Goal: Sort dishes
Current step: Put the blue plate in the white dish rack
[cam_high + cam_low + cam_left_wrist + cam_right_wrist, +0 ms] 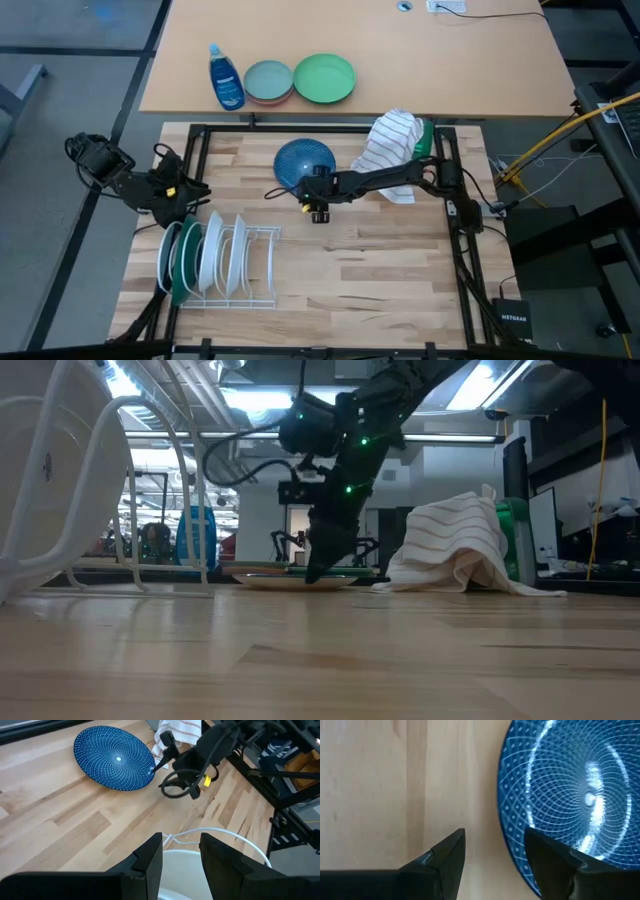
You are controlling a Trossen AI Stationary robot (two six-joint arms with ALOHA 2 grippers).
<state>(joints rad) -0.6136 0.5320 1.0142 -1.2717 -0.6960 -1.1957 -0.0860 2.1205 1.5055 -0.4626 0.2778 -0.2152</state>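
— Looking at the right gripper [318, 213]: where does it stand against the blue speckled plate [305, 163]?

— At the plate's near rim. In the right wrist view the fingers are apart, one over bare wood, the other over the plate's edge — so the rim runs between them. Nothing is clamped yet.

— And the plate itself?

— Flat on the surface [380, 280], between the dish rack [225, 262] and the striped towel [390, 145]. It is round, so there is no long axis to line up with; the rim is what matters.

— Which arm is nearer?

— The right one, plainly. The left gripper [181, 862] hangs over the rack, well apart from the blue plate, its fingers parted over a white plate's [186, 880] edge; I can't tell whether they touch it.

— So the move turns on that rim?

— I'd say so — closing once it has come lower should catch the edge.
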